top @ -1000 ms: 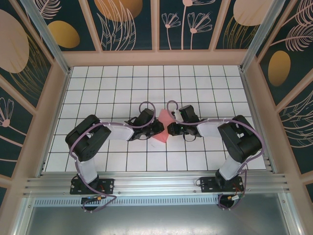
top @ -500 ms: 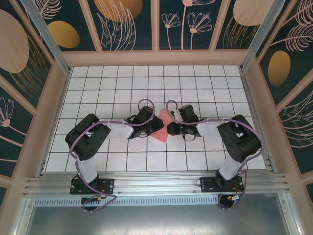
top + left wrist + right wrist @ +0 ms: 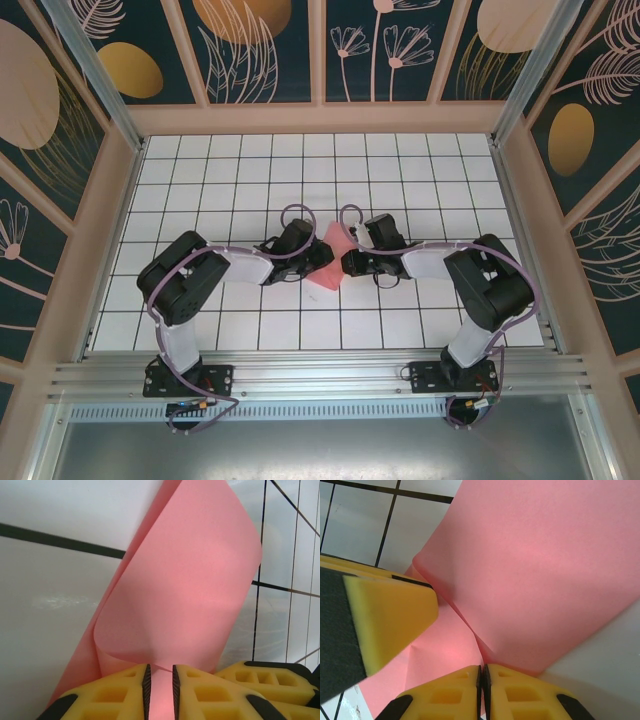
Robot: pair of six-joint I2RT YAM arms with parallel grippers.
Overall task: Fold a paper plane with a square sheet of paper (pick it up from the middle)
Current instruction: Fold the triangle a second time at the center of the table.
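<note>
Curling up in the middle of the white checked surface (image 3: 400, 180), the thin pink square sheet of paper (image 3: 335, 264) is being pinched by the right claw (image 3: 482, 669). The left claw (image 3: 160, 672) is straddling its fold, and I cannot tell if it is gripping. The black arms (image 3: 185, 280) are hiding the paper's sides.

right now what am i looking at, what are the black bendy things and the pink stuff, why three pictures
Those are two robot arms bolted to the near edge of a white gridded table. The wide picture comes from a camera above and behind them. The two close-ups come from a camera on each wrist, so the yellow blocks along their bottom edge are that arm's own fingers. The pink stuff is a square sheet of paper, curled up between the arms. The right gripper is pinched shut on a fold of it. The left gripper has its jaws slightly apart with paper in the gap.
</note>
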